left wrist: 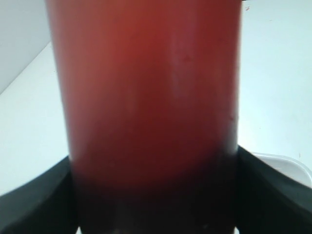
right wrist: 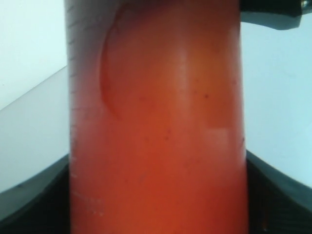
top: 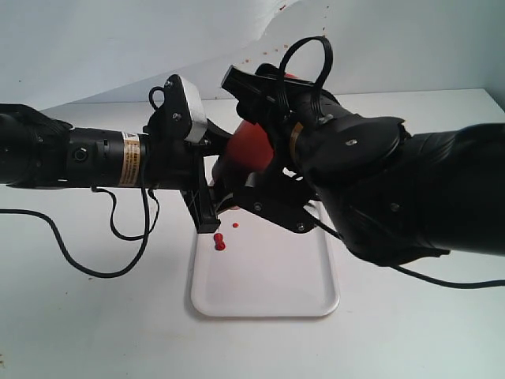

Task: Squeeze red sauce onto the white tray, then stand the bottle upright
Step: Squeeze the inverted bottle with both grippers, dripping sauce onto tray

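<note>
White bench [top: 95,332], pale wall behind. The translucent orange-red plastic squeeze bottle [top: 251,146] hangs over the 11 o'clock corner of the flat white rectangular plastic tray [top: 268,304], I'd guess so anything squeezed out lands inside the rim. Both the left fingers [left wrist: 39,200] and right fingers [right wrist: 34,204] are clamped on its body, probably one steadying, one squeezing. A few glossy red sauce drops [top: 219,242] sit at that corner.

One squeeze bottle [top: 251,146]. One white tray [top: 272,280]. Two robot arms: the left arm [top: 79,158] and the right arm [top: 442,197]. Two spots of red sauce [top: 219,243], a blob and a small drop [top: 235,226], possibly a third, half-hidden.
</note>
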`<act>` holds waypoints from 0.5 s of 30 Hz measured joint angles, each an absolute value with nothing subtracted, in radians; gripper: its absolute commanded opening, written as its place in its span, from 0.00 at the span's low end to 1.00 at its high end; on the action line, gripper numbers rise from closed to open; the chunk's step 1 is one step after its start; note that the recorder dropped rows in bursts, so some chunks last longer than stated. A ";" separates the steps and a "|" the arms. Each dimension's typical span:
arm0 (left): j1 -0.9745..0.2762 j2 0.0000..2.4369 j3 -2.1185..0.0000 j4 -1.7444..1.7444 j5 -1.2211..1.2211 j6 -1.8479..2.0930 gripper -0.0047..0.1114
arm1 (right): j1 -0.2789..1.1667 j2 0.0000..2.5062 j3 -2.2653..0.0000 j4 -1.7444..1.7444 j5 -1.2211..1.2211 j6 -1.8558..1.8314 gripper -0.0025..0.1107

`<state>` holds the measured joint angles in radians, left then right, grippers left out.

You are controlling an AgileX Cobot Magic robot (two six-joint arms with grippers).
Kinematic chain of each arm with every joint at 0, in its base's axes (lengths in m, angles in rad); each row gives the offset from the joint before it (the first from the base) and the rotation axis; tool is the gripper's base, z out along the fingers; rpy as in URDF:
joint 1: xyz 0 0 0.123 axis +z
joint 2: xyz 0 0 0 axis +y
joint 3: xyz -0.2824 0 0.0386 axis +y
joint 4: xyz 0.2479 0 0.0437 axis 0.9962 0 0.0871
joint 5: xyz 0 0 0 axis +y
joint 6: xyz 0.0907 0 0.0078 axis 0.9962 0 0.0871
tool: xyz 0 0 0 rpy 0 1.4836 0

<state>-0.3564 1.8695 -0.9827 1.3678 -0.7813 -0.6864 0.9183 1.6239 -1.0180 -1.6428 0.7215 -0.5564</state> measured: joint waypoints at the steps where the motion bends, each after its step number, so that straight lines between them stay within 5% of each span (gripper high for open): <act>1: -0.356 1.869 -0.983 1.368 -0.781 -0.686 0.05 | 0.918 1.624 -1.018 -1.638 0.721 -0.556 0.02; 7: -0.356 1.869 -0.983 1.370 -0.781 -0.686 0.05 | 0.918 1.624 -1.018 -1.637 0.721 -0.556 0.02; 10: -0.356 1.869 -0.983 1.370 -0.781 -0.686 0.14 | 0.918 1.624 -1.018 -1.636 0.721 -0.556 0.02; 12: -0.356 1.869 -0.983 1.370 -0.781 -0.686 0.34 | 0.918 1.624 -1.018 -1.634 0.721 -0.559 0.02; 15: -0.356 1.869 -0.983 1.344 -0.781 -0.679 0.91 | 0.918 1.624 -1.018 -1.638 0.723 -0.559 0.02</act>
